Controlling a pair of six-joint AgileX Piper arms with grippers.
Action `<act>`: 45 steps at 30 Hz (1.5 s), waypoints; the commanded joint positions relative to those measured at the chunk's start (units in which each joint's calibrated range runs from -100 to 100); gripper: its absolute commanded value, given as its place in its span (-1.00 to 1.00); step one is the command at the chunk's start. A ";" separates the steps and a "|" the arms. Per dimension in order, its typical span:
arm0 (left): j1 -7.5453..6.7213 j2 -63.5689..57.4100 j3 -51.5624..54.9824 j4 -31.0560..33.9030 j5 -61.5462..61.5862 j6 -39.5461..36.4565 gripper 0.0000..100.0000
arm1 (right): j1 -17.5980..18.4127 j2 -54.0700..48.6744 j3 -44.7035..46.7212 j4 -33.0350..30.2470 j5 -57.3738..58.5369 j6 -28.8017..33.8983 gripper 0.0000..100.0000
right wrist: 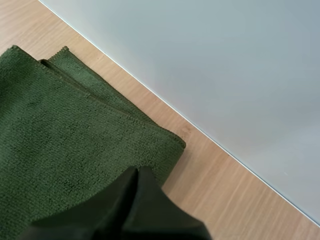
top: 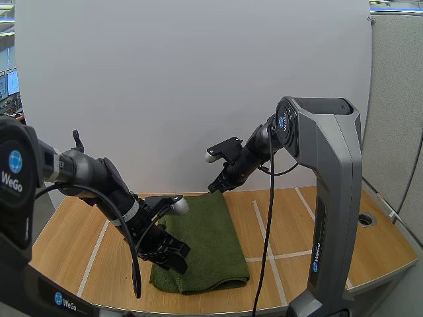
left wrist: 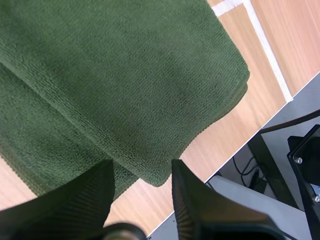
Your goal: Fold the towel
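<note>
Left jaws apart over folded towel [left wrist: 125,75]

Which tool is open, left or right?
The left tool, over the towel's near edge: its fingers stand apart. The right tool, at the far edge, is shut into one wedge.

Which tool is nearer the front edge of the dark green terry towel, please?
Left. The left tool is at the front left corner of the towel; the right tool is at its far edge.

"WeGo" on left arm [top: 13,173] (right arm [top: 316,253], probably).
</note>
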 commanded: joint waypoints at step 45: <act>-0.01 14.19 -0.40 -1.70 -3.14 2.32 0.46 | -0.11 -0.17 -0.29 0.14 0.10 -0.47 -1.00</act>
